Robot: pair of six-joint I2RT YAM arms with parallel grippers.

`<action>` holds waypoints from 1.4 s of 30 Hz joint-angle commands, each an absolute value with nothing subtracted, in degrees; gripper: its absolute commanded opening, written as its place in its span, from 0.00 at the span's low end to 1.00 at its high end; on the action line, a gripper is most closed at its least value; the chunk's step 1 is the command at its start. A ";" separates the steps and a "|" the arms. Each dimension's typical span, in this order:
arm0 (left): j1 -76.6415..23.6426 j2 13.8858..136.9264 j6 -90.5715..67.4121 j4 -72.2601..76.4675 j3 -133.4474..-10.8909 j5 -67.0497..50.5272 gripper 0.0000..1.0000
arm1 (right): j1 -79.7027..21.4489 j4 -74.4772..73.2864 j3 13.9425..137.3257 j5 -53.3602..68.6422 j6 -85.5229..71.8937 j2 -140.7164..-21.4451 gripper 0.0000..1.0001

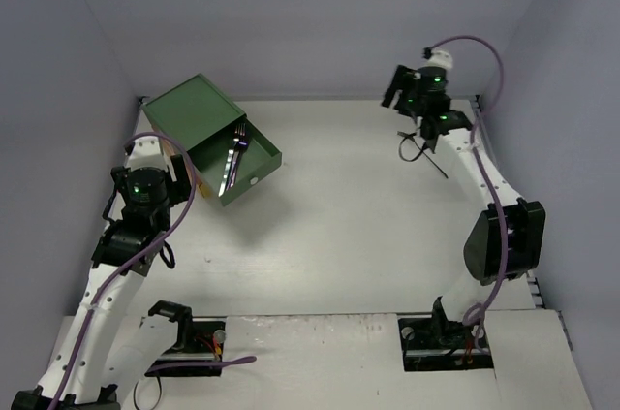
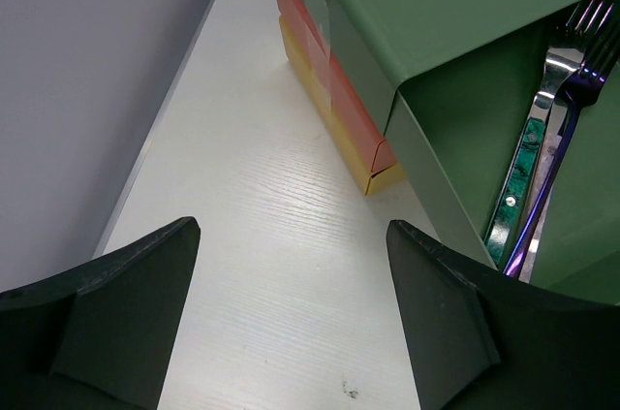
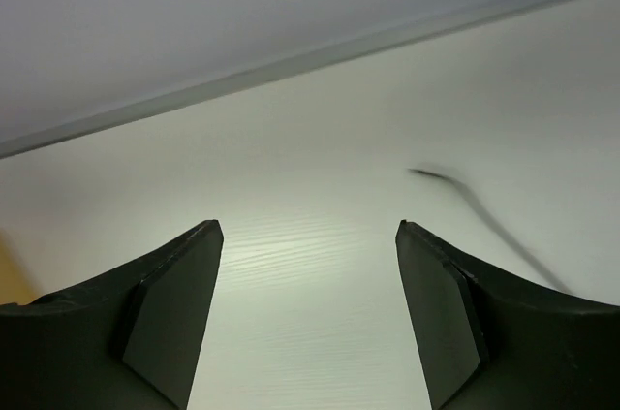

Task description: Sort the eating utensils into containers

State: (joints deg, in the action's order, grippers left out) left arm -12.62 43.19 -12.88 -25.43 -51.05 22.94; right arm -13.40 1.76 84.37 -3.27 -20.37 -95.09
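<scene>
A white bench (image 1: 368, 236) carries a small green-topped chest (image 1: 189, 110) at its far left corner. The chest's green drawer (image 1: 262, 166) is pulled out toward the middle of the bench. The orange-red drawer (image 2: 320, 61) and yellow drawer (image 2: 320, 105) below it are shut.

The left arm (image 1: 126, 236) stands just beside the chest. The right arm (image 1: 499, 226) is well apart from it, reaching up at the far right corner.

The left hand (image 2: 291, 236) is open and empty, angled down at bare bench, with the drawer just to its right. The right hand (image 3: 308, 236) is also spread open, with nothing between its fingers.

The eating utensils (image 1: 232, 156) lie inside the green drawer along its length, tines toward the chest and handles toward the drawer front. Among them are a teal-handled fork (image 2: 528, 139) and a purple fork (image 2: 552, 177).

A thin dark streak (image 3: 484, 221) below the right hand is too blurred to identify.
</scene>
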 commanded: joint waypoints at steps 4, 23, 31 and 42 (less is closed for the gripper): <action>-12.09 43.11 -13.14 -22.15 -51.90 22.67 0.75 | -0.81 0.53 83.79 2.80 -11.55 -101.47 0.69; -12.09 43.73 -13.01 -21.80 -51.82 21.79 0.75 | 4.39 -4.63 95.20 9.94 4.45 -124.44 0.60; -12.10 43.77 -12.98 -21.80 -51.77 21.62 0.75 | 4.31 -5.10 95.01 11.86 4.34 -126.21 0.48; -12.12 43.68 -12.83 -21.80 -51.77 21.62 0.75 | 1.70 -5.19 94.04 10.54 3.32 -125.47 0.01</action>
State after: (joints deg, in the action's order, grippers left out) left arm -12.56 43.46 -12.84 -25.41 -51.05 21.87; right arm 3.83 -5.11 93.12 10.91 3.56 -127.11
